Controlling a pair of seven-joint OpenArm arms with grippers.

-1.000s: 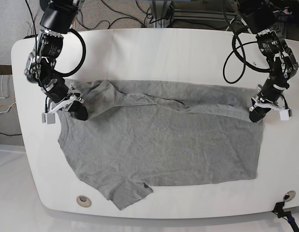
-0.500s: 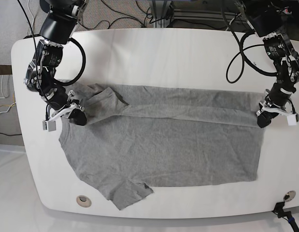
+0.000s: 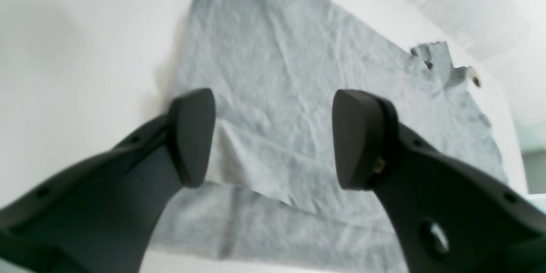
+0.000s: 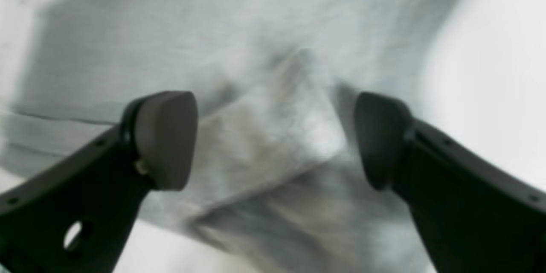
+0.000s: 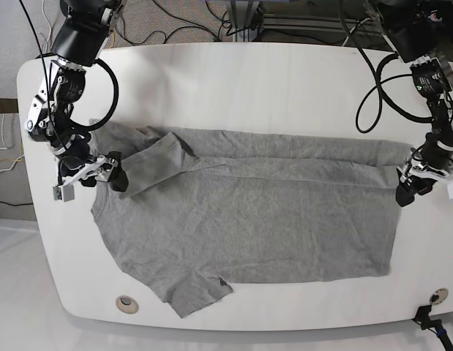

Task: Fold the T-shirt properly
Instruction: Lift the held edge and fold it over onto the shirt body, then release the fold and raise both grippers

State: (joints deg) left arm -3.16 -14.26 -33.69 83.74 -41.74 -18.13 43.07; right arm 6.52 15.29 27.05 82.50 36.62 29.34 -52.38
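- Since the earlier frames both claws have moved outward: the right claw now sits nearer the surface's edge, and the left claw has slid farther toward the opposite end.
- The far fold of the shirt has been drawn flatter and straighter.
- Both claws are released, jaws spread over the cloth in the wrist views.
- The shirt lies flat mid-surface, long axis across the base view, collar toward the right claw, hem toward the left claw.
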